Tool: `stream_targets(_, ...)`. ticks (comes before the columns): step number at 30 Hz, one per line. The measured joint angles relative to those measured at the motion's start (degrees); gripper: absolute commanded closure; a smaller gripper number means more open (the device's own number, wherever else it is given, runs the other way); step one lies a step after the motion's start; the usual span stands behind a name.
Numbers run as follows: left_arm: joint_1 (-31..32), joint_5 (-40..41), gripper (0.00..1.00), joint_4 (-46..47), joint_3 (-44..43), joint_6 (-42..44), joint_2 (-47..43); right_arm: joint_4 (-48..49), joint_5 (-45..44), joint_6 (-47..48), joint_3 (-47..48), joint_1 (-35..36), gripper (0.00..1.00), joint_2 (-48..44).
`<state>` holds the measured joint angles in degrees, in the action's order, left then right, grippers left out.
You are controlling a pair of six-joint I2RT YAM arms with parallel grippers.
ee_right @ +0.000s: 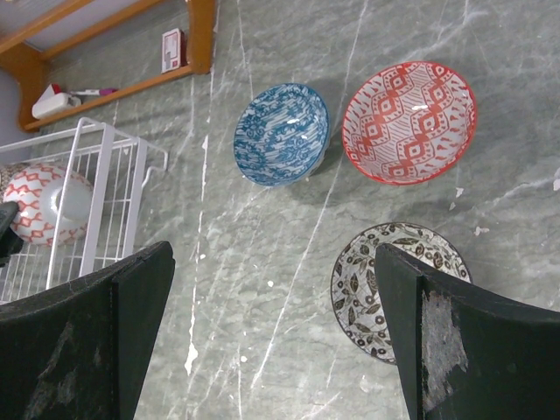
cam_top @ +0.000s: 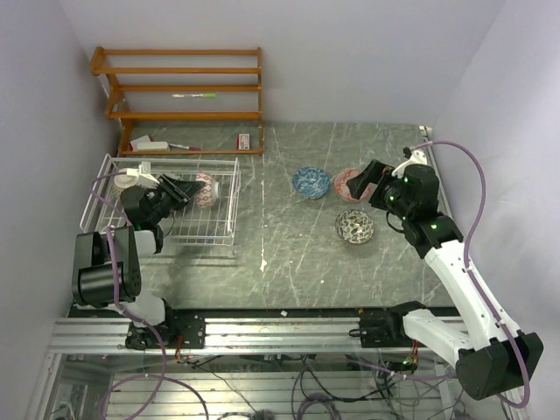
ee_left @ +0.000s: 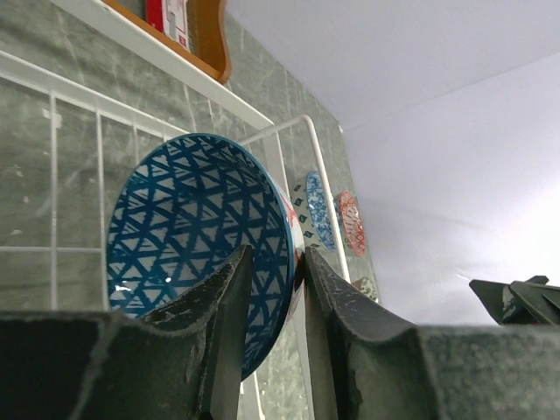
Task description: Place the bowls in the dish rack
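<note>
Five bowls show. Two are in the rack (cam_top: 237, 197) and three sit on the bench (cam_top: 280, 262).

The rack, one white wire basket, stands at the left of the bench, just in front of the one wooden shelf (cam_top: 184, 87). A pale bowl (cam_top: 131, 180) rests in the rack's far left corner. The triangle bowl (ee_left: 197, 241), blue crisscross inside and red pattern outside, stands on edge against the rack's right side.

The left fingers (ee_left: 229, 332) reach into the rack and straddle the triangle bowl's rim, one on the inner face and one on the outer. They stand slightly apart, and I cannot tell whether they press on the rim or are clear of it.

The three bench bowls lie upright on the right half, well apart from the rack:
- The blue bowl (ee_right: 282, 133) is farthest left.
- The red bowl (ee_right: 409, 121) is just beside the blue one, to its right.
- The black-and-white bowl (ee_right: 389, 289) is nearer the arms, below the red one.

None of these three touches another.

The right fingers (ee_right: 131, 324) hover above this group, spread wide with nothing between them. From the top view they cover part of the red bowl.
</note>
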<state>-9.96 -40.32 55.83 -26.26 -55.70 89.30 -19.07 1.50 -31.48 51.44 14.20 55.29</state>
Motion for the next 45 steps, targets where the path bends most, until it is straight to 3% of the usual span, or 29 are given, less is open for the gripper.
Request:
stream_targets(13, -3.8, 6.7, 0.57, -3.4, 0.3, 3.9, -3.3, 1.0, 0.4, 0.0, -0.4, 0.0, 0.02, 0.7)
stream_targets(19, -5.5, 12.9, 0.56, -9.2, 0.6, 6.7, -3.3, 1.3, 0.6, 0.0, -0.5, 0.0, 0.02, 1.1)
stream_targets(26, -4.4, 13.0, 0.56, -18.1, 3.0, 9.8, -1.8, 1.7, 0.7, 0.0, -0.5, 0.0, 0.02, 1.1)
stream_targets(35, -4.4, 13.3, 0.42, -20.6, 4.0, 10.7, -5.5, 2.1, 1.2, 0.0, -0.7, 0.0, 0.02, 1.6)
stream_targets(40, -3.8, 14.5, 0.29, -22.4, 4.9, 10.1, -10.6, 2.1, 1.6, 0.1, -0.7, 0.0, 0.02, 1.8)
stream_targets(45, -2.3, 16.7, 0.24, -25.3, 4.6, 10.3, -16.0, 2.1, 1.8, 0.4, -0.7, 0.0, 0.02, 1.9)
